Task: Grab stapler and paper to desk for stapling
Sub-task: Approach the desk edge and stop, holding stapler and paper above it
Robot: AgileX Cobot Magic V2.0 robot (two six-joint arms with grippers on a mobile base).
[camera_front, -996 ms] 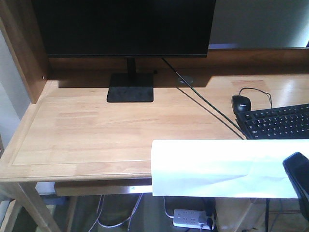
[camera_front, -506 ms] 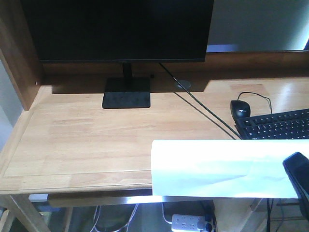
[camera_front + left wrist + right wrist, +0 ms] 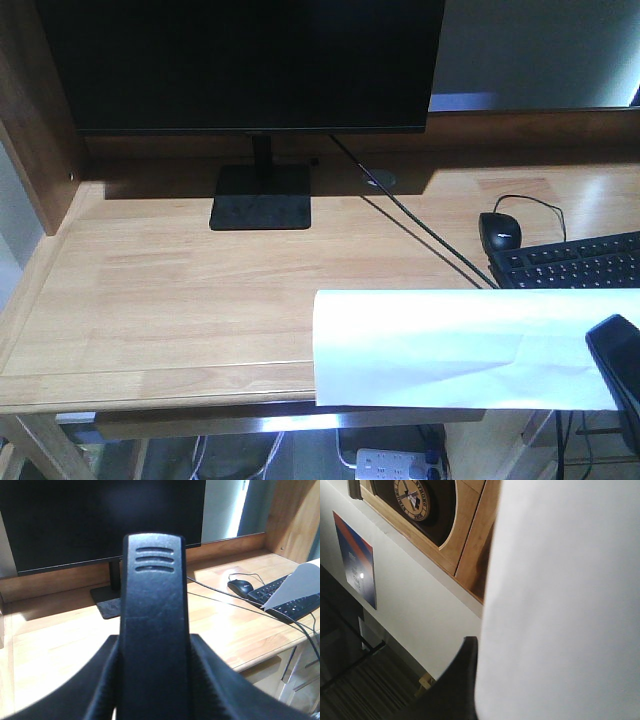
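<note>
— What has been altered over the last second?

— The desk [image 3: 180, 290] has been brought nearer. In the front view the monitor [image 3: 240, 60] now fills more of the top and the desk's front edge sits lower. The paper [image 3: 450, 345] is kept at the same spot in the frame, so the whole robot is judged to have been driven closer.

— Where is the paper held?

— Aloft, across the desk's front edge, below the keyboard [image 3: 570, 262] in the picture. The right claw [image 3: 612, 365] at its end is taken to be clamped on it, though the jaws are hidden.

— And the stapler [image 3: 154, 590]?

— A black body, taken to be the stapler, is seen pinched in the left claw [image 3: 155, 690], above the desk. No orange patch is shown.

— What follows for the task?

— Nothing has been set down yet. The carrying is judged nearly done, and the lowering remains.
</note>
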